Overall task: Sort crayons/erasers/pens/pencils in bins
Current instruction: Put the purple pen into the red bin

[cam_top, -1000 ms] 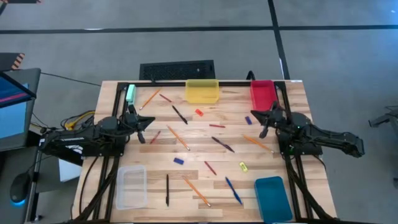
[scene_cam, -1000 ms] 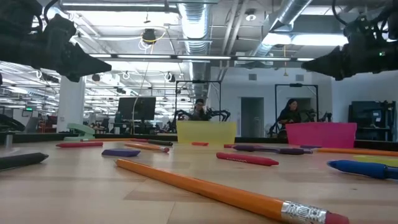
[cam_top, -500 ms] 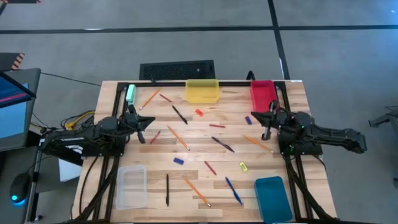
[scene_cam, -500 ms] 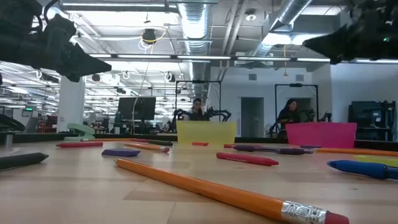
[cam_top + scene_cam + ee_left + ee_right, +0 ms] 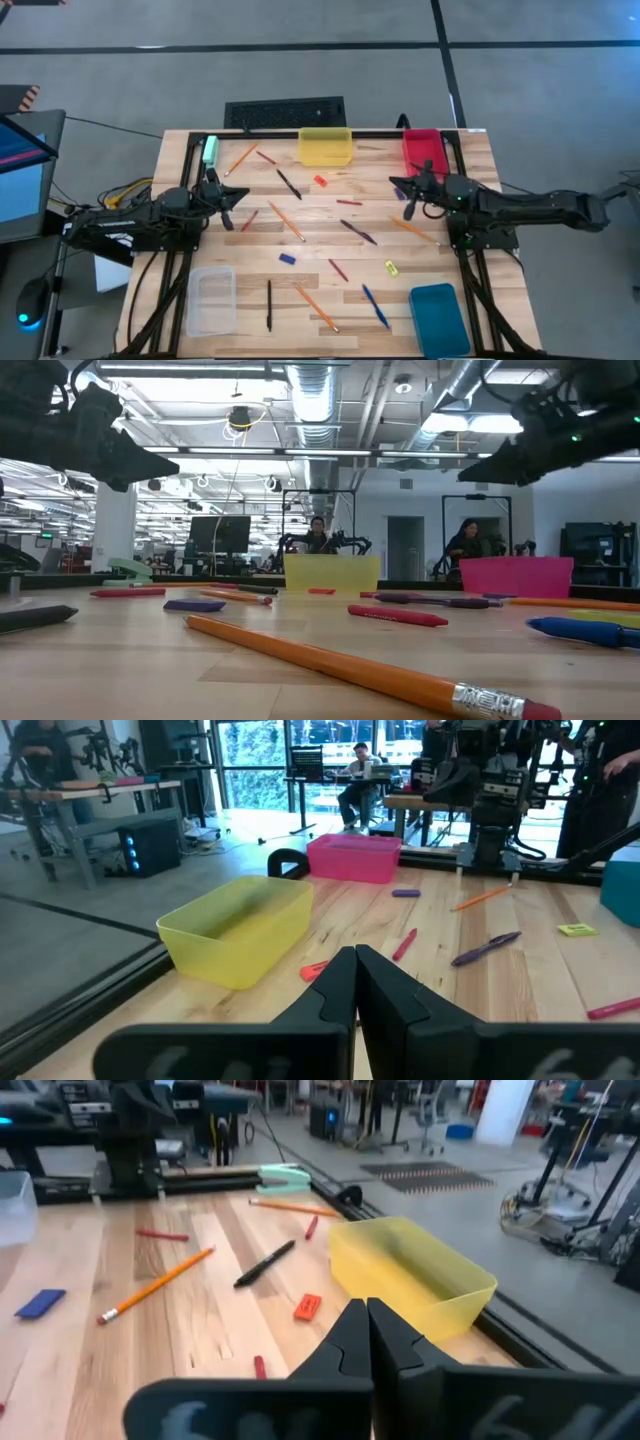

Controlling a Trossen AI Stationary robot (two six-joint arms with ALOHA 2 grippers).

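Wooden planks make up the table (image 5: 240, 250), pale and grained, edged by a dark metal frame, on a grey concrete floor. In the low view the room behind is an open workshop with exposed ceiling ducts, strip lights, monitors, and two people seated far back.

Four rectangular plastic bins sit near the table's edges in the high view: a translucent yellow bin (image 5: 325, 146) at top centre, a red bin (image 5: 421, 148) at upper right, a teal-blue bin (image 5: 437, 318) at lower right, and a clear bin (image 5: 210, 300) at lower left. A pale-green block (image 5: 210, 150) lies at upper left.

Loose stationery is scattered between them: long orange pencils (image 5: 285, 220), short red crayons (image 5: 338, 269), dark pens (image 5: 358, 232), a blue pen (image 5: 375, 305), and small chunky erasers, one blue (image 5: 286, 258), one red-orange (image 5: 320, 181), one yellow (image 5: 391, 267).

The left gripper (image 5: 226, 197) hangs above the table at centre left, its fingers pressed together, as its wrist view shows. The right gripper (image 5: 407, 189) hangs at centre right, just below the red bin, above a small purple piece (image 5: 405, 893); its fingers are also pressed together, holding nothing.
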